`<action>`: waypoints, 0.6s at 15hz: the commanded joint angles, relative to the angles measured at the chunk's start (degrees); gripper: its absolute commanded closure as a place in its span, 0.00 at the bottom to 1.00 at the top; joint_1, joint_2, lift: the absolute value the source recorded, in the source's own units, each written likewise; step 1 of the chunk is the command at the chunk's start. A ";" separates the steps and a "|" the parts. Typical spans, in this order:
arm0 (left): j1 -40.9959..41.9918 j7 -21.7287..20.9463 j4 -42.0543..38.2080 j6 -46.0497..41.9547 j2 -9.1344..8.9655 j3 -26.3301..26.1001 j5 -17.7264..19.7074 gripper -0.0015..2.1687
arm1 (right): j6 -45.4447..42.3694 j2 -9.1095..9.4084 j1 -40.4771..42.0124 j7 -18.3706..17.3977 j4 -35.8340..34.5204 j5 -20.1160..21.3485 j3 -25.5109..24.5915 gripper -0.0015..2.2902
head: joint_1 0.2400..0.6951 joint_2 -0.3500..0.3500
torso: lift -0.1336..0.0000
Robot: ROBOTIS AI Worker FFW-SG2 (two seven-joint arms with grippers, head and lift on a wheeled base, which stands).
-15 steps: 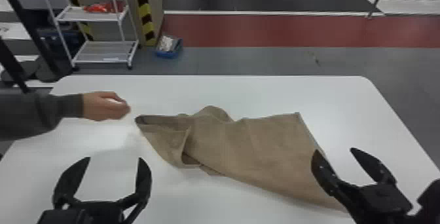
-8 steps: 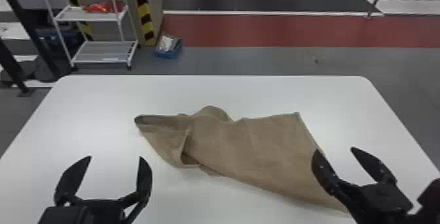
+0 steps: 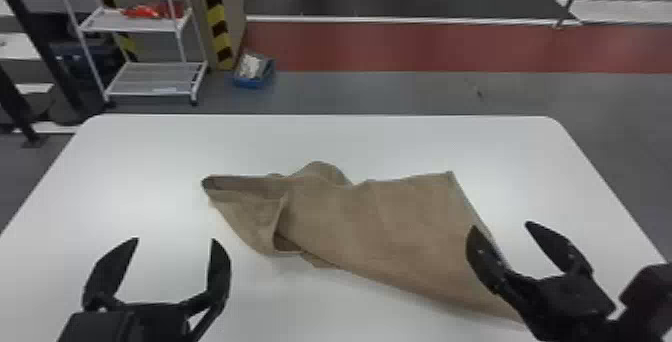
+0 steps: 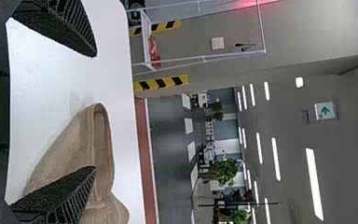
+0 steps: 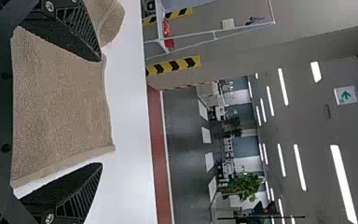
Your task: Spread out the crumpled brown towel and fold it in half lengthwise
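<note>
The brown towel (image 3: 390,226) lies mid-tabletop (image 3: 150,156), fairly flat rightward, crumpled at its left end. Spreading looks partly done; the lengthwise fold remains. Over the tabletop's near side, left end effector (image 3: 175,239) and right end effector (image 3: 501,224) have fingers apart, empty.

The table (image 3: 350,138) stood in front of the robot, with the towel (image 3: 390,226) lying on it, from left of the table's middle to its near right part. The left gripper (image 3: 175,240) was over the table's near left part, the right gripper (image 3: 501,226) over its near right part. Behind the table, on the floor to the left, stood a rack (image 3: 155,78) with items (image 3: 145,12) on its upper shelf. A bin (image 3: 254,70) sat behind the table, left of its middle.
</note>
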 commanded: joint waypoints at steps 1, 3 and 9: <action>-0.01 0.00 -0.08 0.18 -0.24 0.00 -0.09 0.00 | 0.00 0.00 -1.15 0.00 0.01 2.42 3.05 0.04 | 1.00 0.48 | 0.07; -0.01 0.00 -0.51 0.35 -0.24 0.00 -0.35 0.00 | 0.00 0.00 -2.91 0.00 0.37 5.76 7.53 0.04 | 1.00 0.51 | 0.07; 0.43 -0.09 -4.29 1.93 -0.24 3.08 0.44 0.00 | 0.00 0.18 -9.24 0.27 4.85 17.27 21.33 0.04 | 1.00 0.76 | 0.07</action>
